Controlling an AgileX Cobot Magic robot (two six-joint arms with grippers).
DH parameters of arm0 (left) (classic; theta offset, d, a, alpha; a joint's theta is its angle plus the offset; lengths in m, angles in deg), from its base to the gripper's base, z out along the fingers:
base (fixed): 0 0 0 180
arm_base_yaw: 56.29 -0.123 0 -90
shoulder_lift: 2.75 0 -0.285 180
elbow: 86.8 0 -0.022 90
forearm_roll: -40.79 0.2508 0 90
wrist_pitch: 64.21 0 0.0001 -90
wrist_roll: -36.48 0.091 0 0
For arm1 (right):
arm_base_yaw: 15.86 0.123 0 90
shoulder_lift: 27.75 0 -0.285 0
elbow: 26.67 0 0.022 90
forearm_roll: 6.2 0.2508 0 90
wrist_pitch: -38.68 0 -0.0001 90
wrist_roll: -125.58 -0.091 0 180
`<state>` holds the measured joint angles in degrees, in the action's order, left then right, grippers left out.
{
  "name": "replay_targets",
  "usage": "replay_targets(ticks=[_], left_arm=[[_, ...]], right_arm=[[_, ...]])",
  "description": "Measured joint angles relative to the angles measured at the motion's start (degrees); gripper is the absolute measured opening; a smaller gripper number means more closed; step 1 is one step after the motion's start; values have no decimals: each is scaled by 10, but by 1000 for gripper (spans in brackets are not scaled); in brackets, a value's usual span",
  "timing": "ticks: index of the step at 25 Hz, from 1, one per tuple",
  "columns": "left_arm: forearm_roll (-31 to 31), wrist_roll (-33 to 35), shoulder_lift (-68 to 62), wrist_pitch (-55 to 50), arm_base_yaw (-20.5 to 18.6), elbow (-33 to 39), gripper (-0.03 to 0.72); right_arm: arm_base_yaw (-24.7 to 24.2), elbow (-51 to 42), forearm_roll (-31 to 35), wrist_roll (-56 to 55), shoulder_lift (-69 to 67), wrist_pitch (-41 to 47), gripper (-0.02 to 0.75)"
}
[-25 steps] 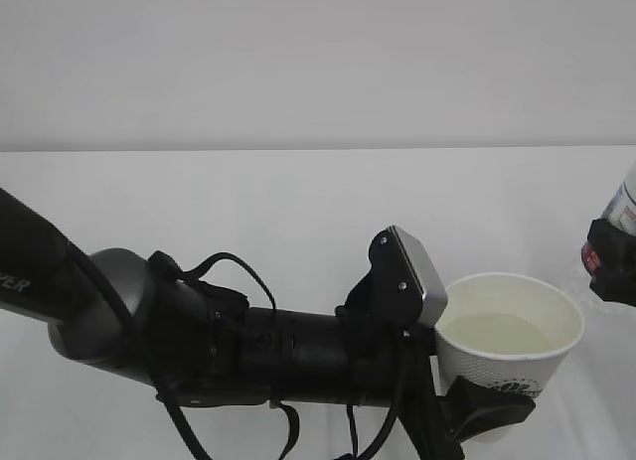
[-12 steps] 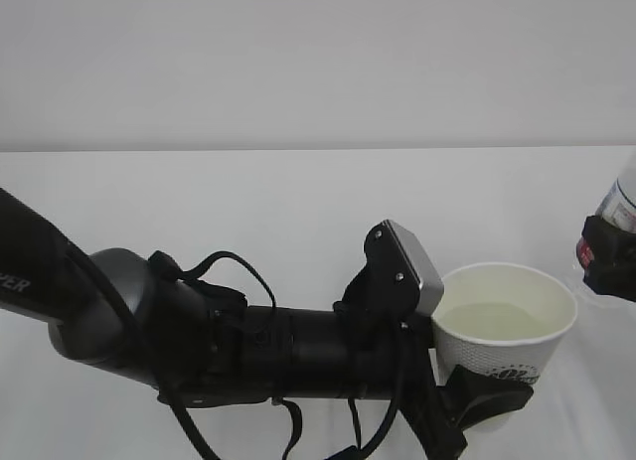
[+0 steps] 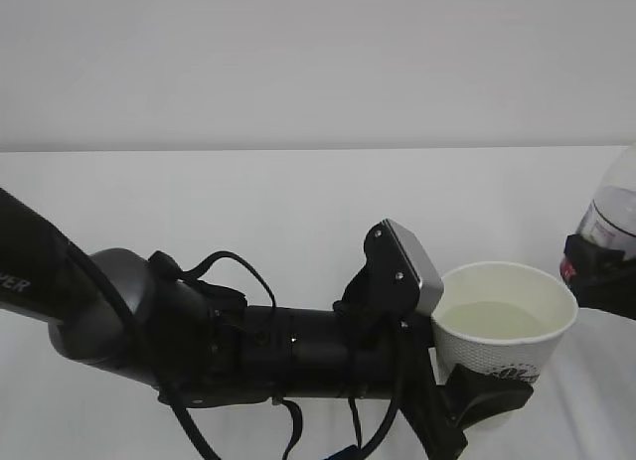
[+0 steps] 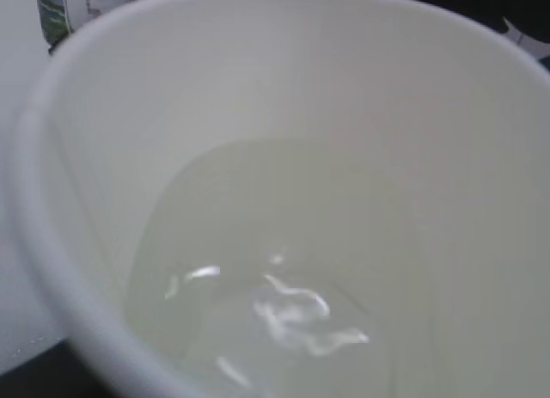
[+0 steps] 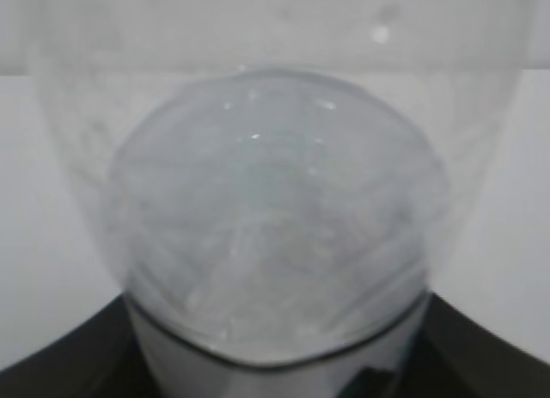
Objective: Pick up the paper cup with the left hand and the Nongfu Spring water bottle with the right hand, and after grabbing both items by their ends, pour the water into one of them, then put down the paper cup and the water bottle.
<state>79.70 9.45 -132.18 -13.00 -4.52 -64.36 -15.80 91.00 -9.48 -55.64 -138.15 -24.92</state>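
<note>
The paper cup is white with a dark logo and stands upright, held at its lower part by my left gripper, which is shut on it. The water fills part of the cup. In the left wrist view the cup's inner wall fills the frame, with rippling water at the bottom. At the right edge my right gripper is shut on the Nongfu Spring water bottle. Its clear body fills the right wrist view, with a dark finger on each side.
My left arm, with cables and a grey block, stretches across the lower left. The white table runs back to a pale wall. The bottle's label shows past the cup's rim.
My right gripper has carried the bottle left and slightly down, so more of its clear body shows. The cup shifted a little up and left early on, then stayed still.
</note>
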Motion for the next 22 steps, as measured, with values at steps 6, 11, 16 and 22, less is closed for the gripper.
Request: replay_targets(ticks=[6, 11, 16, 22], left_arm=[[-14, 0, 0, 0, 0, 0, 495], [-19, 0, 0, 0, 0, 0, 495], [-19, 0, 0, 0, 0, 0, 495], [-19, 0, 0, 0, 0, 0, 495]], right_arm=[[0, 19, -4, 0, -23, 0, 461], [0, 28, -6, 0, -30, 0, 462], [0, 30, -6, 0, -34, 0, 462], [0, 30, -8, 0, -37, 0, 462]])
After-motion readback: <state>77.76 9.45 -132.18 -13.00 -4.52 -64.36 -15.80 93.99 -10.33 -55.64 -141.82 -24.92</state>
